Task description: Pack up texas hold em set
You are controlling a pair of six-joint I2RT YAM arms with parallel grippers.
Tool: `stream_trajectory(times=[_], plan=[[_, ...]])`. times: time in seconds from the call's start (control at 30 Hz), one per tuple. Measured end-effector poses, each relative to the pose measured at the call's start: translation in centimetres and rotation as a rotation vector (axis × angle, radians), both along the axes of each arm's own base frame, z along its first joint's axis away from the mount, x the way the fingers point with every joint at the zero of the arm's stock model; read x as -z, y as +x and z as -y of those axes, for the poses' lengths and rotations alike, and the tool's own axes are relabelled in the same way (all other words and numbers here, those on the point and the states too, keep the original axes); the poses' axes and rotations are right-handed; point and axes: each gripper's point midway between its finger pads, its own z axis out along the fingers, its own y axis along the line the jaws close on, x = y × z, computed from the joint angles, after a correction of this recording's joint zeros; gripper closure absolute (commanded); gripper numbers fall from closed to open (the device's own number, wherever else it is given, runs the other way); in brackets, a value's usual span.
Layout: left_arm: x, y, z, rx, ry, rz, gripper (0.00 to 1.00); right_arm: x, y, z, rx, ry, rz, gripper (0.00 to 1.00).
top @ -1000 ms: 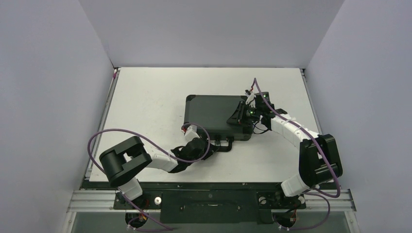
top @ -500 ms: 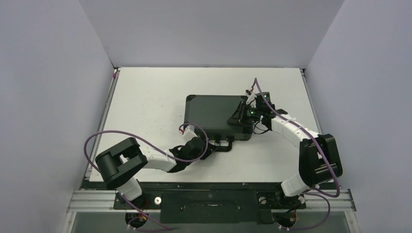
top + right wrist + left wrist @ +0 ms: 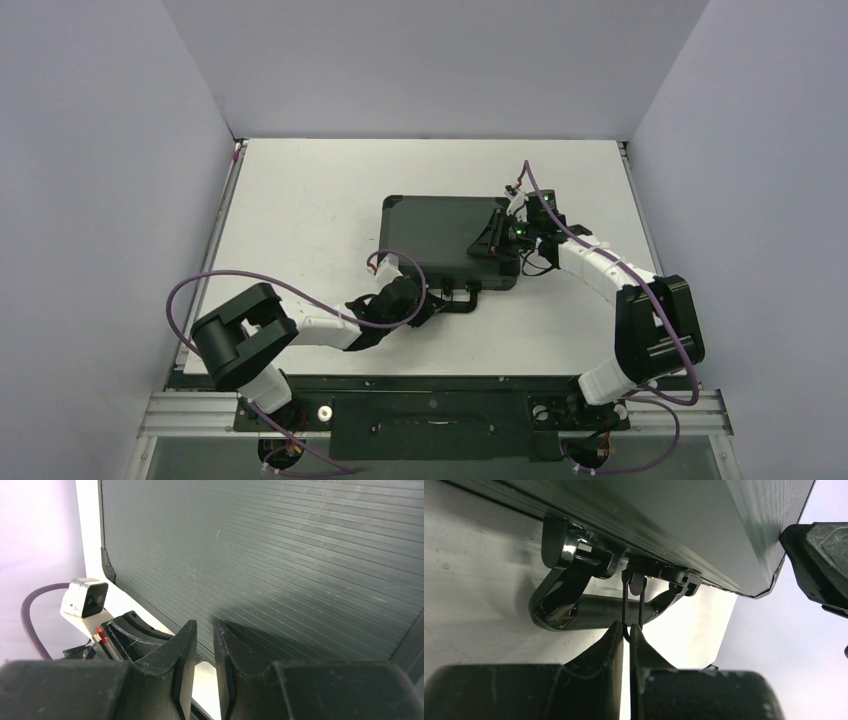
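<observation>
The texas hold em set shows as a black ribbed hard case (image 3: 445,235), lid down, in the middle of the table. Its handle (image 3: 462,298) faces the arms. My left gripper (image 3: 432,297) sits low at the front of the case (image 3: 684,525), just before the handle (image 3: 584,611). It (image 3: 628,626) is shut on a thin wire loop (image 3: 633,597) that hangs from the latch. My right gripper (image 3: 497,235) rests over the right part of the lid (image 3: 280,555). Its jaws (image 3: 205,625) stand a narrow gap apart with nothing between them.
White table (image 3: 300,200) inside grey walls, with raised rails along its left and right edges. The left arm's purple cable (image 3: 200,285) loops over the near left of the table. The left wrist camera (image 3: 86,597) shows beyond the lid's edge.
The left arm's elbow has swung a little to the left while its gripper stays at the case front. The right arm has not moved.
</observation>
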Motion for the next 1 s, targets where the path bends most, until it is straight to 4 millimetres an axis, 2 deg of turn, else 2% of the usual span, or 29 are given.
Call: stream_trajectory(times=[0.47,0.57,1.0], plan=[[-0.9,0.7,0.4,0.042,0.062,-0.054,1.00,0.1,0.0,0.0,-0.007,0.014,-0.007,0.82],[-1.2,1.0,0.4,0.040,0.067,-0.067,0.98,0.1,0.0,-0.1,-0.008,0.016,-0.006,0.82],[-3.7,5.4,-0.5,-0.019,0.078,-0.007,0.89,0.1,1.2,-0.4,-0.007,0.025,0.035,0.82]])
